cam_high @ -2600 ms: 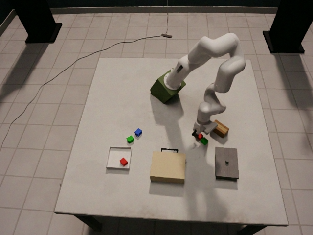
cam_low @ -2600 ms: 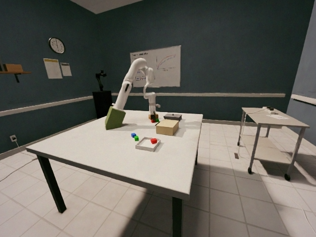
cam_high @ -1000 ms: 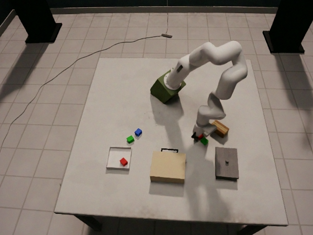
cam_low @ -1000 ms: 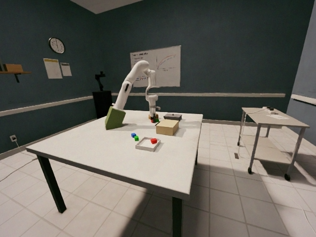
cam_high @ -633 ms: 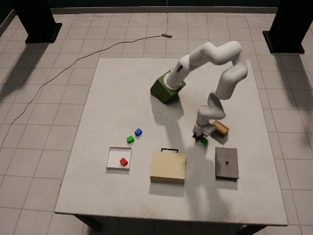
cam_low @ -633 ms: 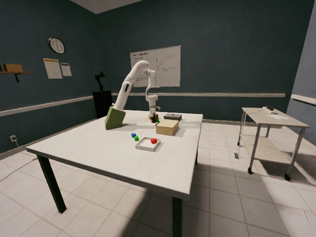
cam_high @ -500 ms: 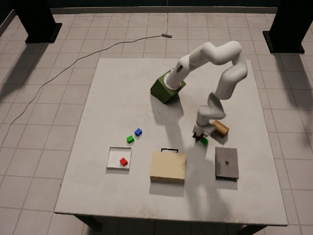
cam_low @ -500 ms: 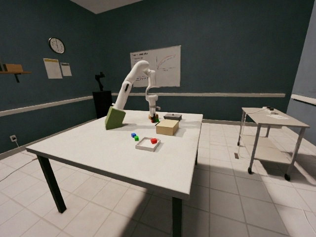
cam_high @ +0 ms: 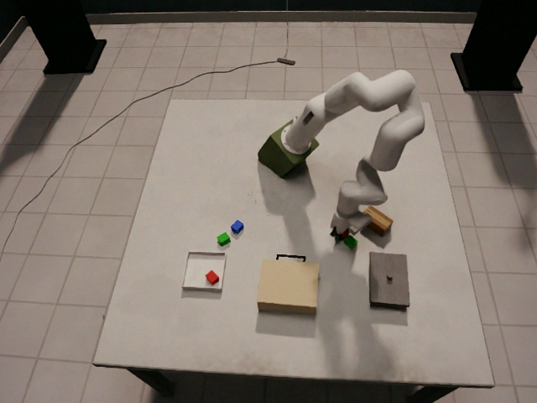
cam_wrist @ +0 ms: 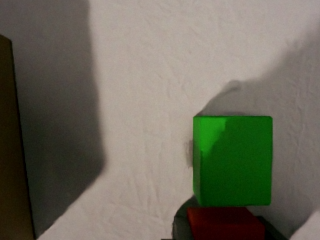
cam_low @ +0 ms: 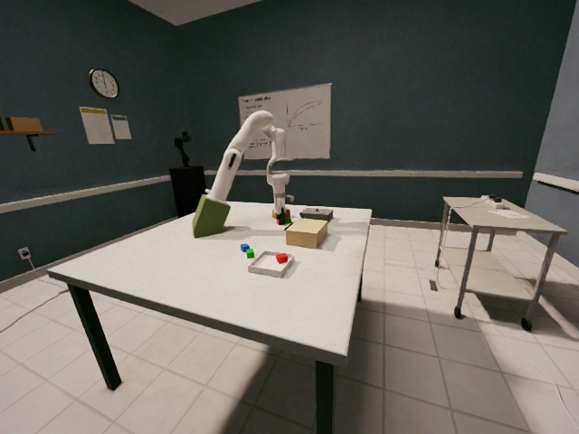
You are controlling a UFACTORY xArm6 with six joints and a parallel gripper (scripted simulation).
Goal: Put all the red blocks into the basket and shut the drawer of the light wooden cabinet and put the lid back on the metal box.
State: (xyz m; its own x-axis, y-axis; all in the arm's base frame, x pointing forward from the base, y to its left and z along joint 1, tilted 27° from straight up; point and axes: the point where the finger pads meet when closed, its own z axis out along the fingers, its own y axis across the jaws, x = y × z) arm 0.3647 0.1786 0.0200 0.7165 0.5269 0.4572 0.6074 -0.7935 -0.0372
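Item, my gripper [cam_high: 340, 234] [cam_low: 280, 218] [cam_wrist: 225, 231]: low at the table, fingers partly closed, shut on a red block [cam_high: 345, 234] [cam_low: 279, 221] [cam_wrist: 226, 223] — the first entry.

Item, a green block [cam_high: 350, 242] [cam_low: 288, 220] [cam_wrist: 232, 161]: right beside the held red one; in my wrist view their edges meet.

Item, a wooden block [cam_high: 377, 220] [cam_low: 274, 214] [cam_wrist: 12, 150]: near the gripper, on the side away from the basket, brown with paler stripes on top.

Item, the light wooden cabinet [cam_high: 288, 284] [cam_low: 306, 232]: a little farther from the gripper, toward the basket side, its black handle [cam_high: 290, 256] facing the robot's base side. I cannot tell whether the drawer is fully shut.

Item, the metal box [cam_high: 388, 280] [cam_low: 316, 218]: dark grey, on the other side of the gripper from the basket, its knobbed lid on top; whether it sits all the way down I cannot tell.

Item, a blue block [cam_high: 237, 227] [cam_low: 244, 247], well apart from the gripper, with a second green block [cam_high: 223, 238] [cam_low: 250, 253] near it.

Item, the basket [cam_high: 185, 270] [cam_low: 265, 271]: white, shallow, farthest of these from the gripper — another red block [cam_high: 211, 277] [cam_low: 281, 258] lies inside its walls.
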